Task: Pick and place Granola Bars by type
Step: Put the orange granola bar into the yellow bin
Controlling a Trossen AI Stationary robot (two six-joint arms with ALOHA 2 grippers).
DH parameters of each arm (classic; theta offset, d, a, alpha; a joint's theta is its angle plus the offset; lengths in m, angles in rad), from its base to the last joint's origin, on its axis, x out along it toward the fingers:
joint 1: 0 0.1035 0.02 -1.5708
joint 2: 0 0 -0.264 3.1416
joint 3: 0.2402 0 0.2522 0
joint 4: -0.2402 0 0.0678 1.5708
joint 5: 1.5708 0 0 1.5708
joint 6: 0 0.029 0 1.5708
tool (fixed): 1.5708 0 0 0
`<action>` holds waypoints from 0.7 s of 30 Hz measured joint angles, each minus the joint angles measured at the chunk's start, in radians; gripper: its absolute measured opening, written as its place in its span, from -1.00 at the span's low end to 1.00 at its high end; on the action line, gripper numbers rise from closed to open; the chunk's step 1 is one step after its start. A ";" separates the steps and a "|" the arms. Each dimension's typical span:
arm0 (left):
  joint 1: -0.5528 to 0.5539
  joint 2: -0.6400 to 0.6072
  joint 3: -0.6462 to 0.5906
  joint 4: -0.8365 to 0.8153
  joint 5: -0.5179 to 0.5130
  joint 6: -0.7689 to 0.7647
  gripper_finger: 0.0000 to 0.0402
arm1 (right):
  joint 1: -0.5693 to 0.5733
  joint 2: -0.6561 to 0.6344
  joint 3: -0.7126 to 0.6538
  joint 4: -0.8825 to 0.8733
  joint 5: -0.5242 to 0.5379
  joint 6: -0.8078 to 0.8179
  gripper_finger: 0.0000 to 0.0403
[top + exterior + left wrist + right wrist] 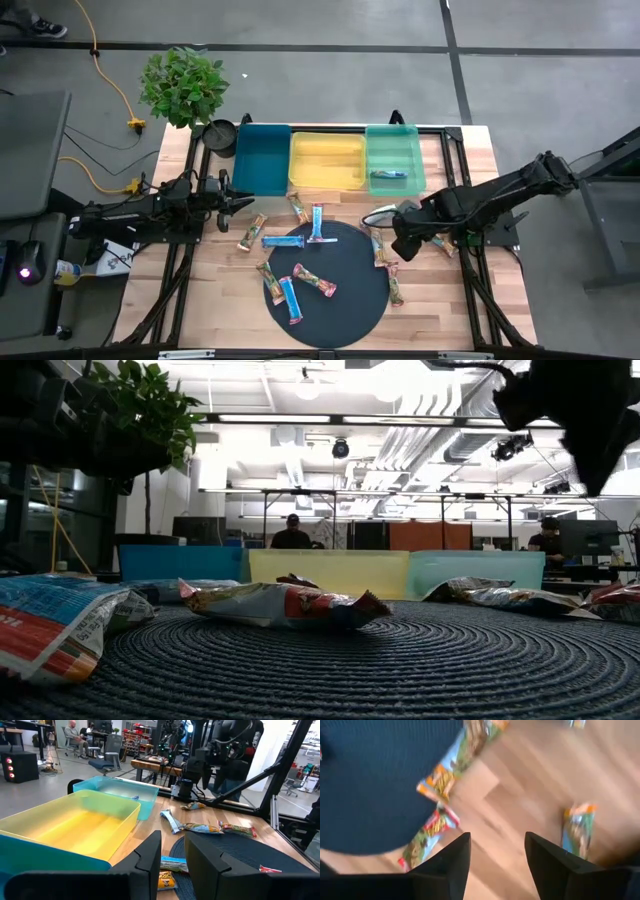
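Granola bars lie scattered on and around a round dark mat point(340, 310): blue ones point(283, 240) point(317, 222), tan-brown ones point(252, 232) point(298, 208), and silvery green-purple ones point(314, 281) point(393, 287). One blue bar point(388, 174) lies in the green tray point(392, 145). My right gripper point(405, 243) point(497, 855) hovers open above the mat's right edge, near a bar point(378, 246) point(427, 837), with bare wood between its fingers. My left gripper point(240, 200) point(172, 855) waits open at the table's left, beside the teal tray point(262, 158).
The teal tray, a yellow tray point(327, 160) and the green tray stand side by side along the far edge. A potted plant point(185, 88) sits at the far left corner. Another bar point(445, 246) lies on the wood right of my right gripper. People sit in the room behind.
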 joint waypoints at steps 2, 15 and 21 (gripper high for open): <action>0.000 0.000 0.000 0.000 0.000 0.000 -0.59 | 0.021 0.000 -0.006 -0.055 -0.057 0.039 -0.11; 0.000 0.000 0.000 0.000 0.000 0.000 -0.59 | 0.307 -0.079 -0.010 -0.198 -0.036 0.289 -0.07; 0.000 0.000 0.000 0.000 0.000 0.000 -0.59 | 0.314 -0.086 -0.051 -0.210 0.004 0.271 -0.08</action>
